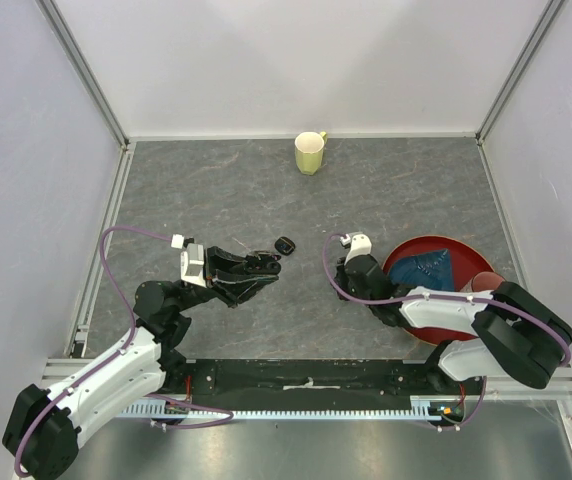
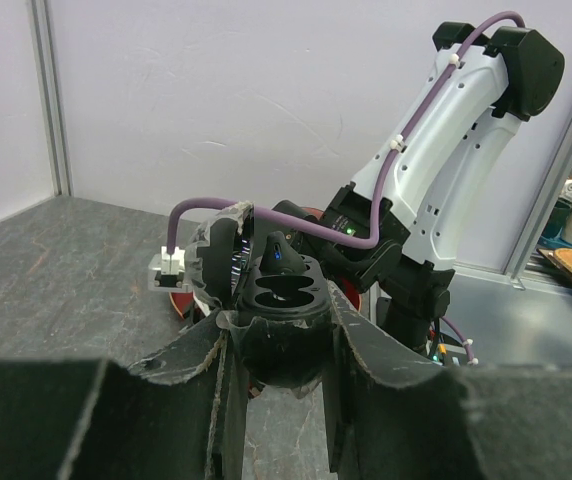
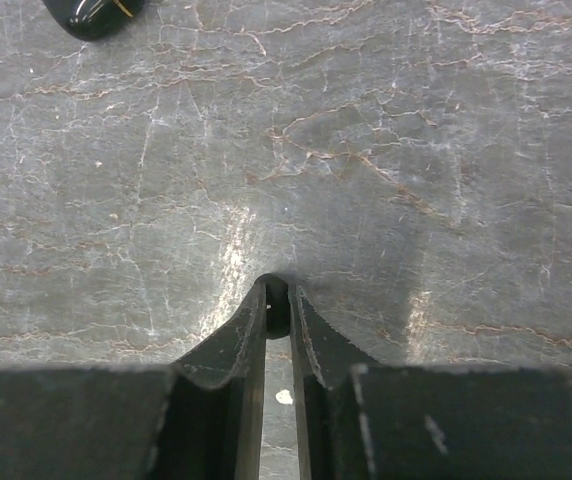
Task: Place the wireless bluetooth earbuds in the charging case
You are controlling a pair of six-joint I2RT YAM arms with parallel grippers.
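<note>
Both clenched: left pincer grips the charging case, right pincer pinches an earbud at its tips.

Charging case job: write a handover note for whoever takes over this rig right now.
Left gripper: shut on the glossy black oval charging case, lid open.
In the case: one small black earbud seems seated; the other well looks empty.
Right gripper: low over the grey marbled table, nearly shut on a tiny dark piece, probably an earbud.
A loose glossy black piece lies on the table between the arms.
Left to do: fill the empty well.
</note>
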